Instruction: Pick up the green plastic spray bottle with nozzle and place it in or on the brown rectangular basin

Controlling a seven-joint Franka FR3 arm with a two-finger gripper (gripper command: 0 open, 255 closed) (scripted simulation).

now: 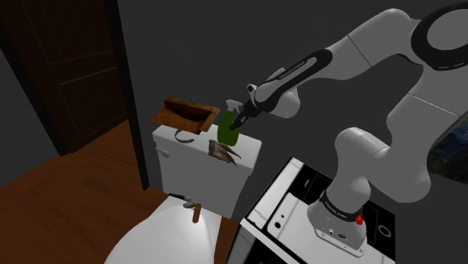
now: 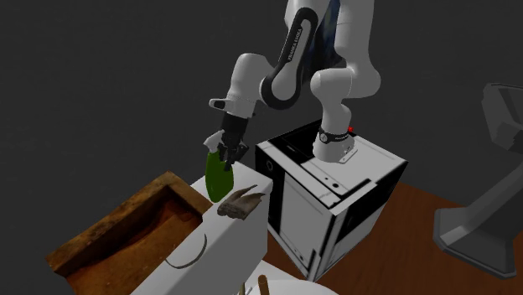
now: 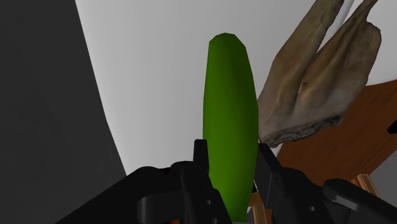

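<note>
Wrist view first: what is pinched by the tool (image 3: 232, 159)?

The green bottle (image 3: 229, 95) is clasped between both fingers, near one of its ends. The rest of it is pointed away from the hand.

Where is the bottle seen in the shoulder view?

It is held over the end of the white tank (image 1: 196, 171) that is nearer to the stand, just beside a tan crumpled thing (image 1: 223, 151). Whether it is lifted free of the lid cannot be told.

And the basin (image 1: 182, 114)?

It is set on the other end of the tank, apart from the bottle. The bottle is not in it or on it.

So how much of the task is done?

The grasp is judged to be done. Two steps are left, as far as can be judged: the bottle must be carried over to the basin, and then it must be released in the basin.
</note>
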